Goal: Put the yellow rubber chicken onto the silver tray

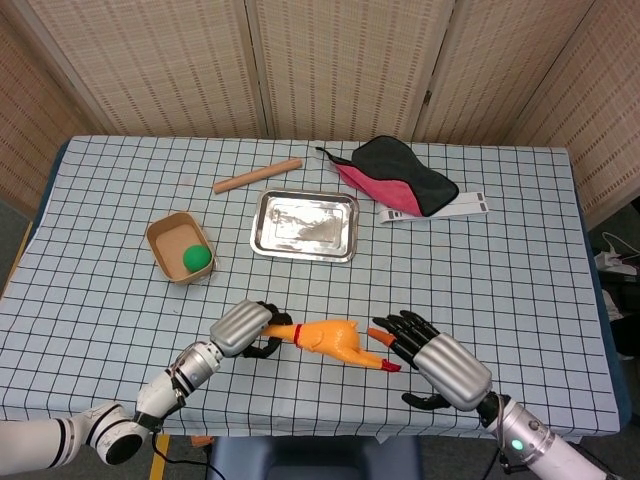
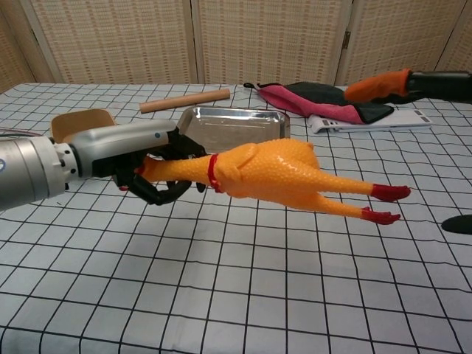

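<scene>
The robot's left hand (image 1: 243,327) grips the head and neck end of the yellow rubber chicken (image 1: 332,338), its dark fingers (image 2: 158,193) curled around the neck, and holds the toy lifted off the checked tablecloth (image 1: 470,270), stretched out level with its red feet (image 2: 383,203) pointing toward the robot's right. The right hand (image 1: 437,362) is close beside those feet with its black fingers (image 1: 400,327) spread apart and nothing in its hold; in the chest view only an orange-tipped finger (image 2: 376,85) and, lower down, a black thumb tip show at the right edge. The rectangular silver metal tray (image 1: 304,226) lies flat on the cloth farther back, well apart from the chicken. To its left sits a small brown cardboard box (image 1: 176,246) with a green ball (image 1: 196,258) inside, and behind the tray lies a wooden rolling pin (image 1: 257,175). A black and pink folded cloth (image 1: 395,174) rests by a white strip (image 1: 435,208) at the back right.
</scene>
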### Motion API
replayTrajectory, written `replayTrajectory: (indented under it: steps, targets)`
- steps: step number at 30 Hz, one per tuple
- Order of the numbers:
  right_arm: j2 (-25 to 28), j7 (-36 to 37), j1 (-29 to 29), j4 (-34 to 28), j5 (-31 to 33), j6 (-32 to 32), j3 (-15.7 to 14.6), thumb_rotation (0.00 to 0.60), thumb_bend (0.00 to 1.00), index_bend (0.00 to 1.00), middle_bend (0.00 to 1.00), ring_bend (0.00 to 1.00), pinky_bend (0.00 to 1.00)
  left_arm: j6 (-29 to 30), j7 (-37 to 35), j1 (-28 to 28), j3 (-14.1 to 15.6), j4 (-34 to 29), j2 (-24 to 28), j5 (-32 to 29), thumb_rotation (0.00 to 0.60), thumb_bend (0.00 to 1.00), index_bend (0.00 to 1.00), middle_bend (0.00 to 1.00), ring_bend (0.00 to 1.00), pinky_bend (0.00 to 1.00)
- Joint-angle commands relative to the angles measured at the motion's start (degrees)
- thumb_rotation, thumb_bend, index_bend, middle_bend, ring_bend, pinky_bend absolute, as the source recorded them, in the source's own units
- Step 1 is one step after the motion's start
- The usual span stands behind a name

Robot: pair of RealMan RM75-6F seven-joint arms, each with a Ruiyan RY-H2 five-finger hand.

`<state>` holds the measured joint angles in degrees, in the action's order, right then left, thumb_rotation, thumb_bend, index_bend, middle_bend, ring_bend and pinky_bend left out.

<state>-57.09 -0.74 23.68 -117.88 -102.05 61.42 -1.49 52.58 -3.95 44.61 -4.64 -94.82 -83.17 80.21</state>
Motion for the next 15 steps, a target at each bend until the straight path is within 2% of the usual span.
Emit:
replayTrajectory:
  steps: [1, 7, 15]
  targets:
    - [-7.9, -13.7, 2.8, -2.1, 9.8, -5.1, 4.1, 0.6, 0.16, 0.0, 0.0, 0.0, 0.0, 0.4, 1.3, -0.4, -0.2, -1.3, 0.6, -0.8, 0.6, 0.84, 0.76, 0.65, 0.4, 0.43]
    - [-13.8, -21.2, 4.1, -0.9, 18.0, -5.0, 6.7, 0.6, 0.16, 0.0, 0.0, 0.0, 0.0, 0.6, 2.1, -0.7, -0.3, -2.9, 1.7, -1.0, 0.6, 0.84, 0.76, 0.66, 0.4, 0.43]
    - [-19.2, -23.1, 7.9, 1.5, 27.1, -7.2, 9.3, 0.6, 0.16, 0.0, 0.0, 0.0, 0.01, 0.4, 2.1, -0.8, -0.5, -4.0, 2.6, -1.2, 0.6, 0.84, 0.76, 0.65, 0.4, 0.43]
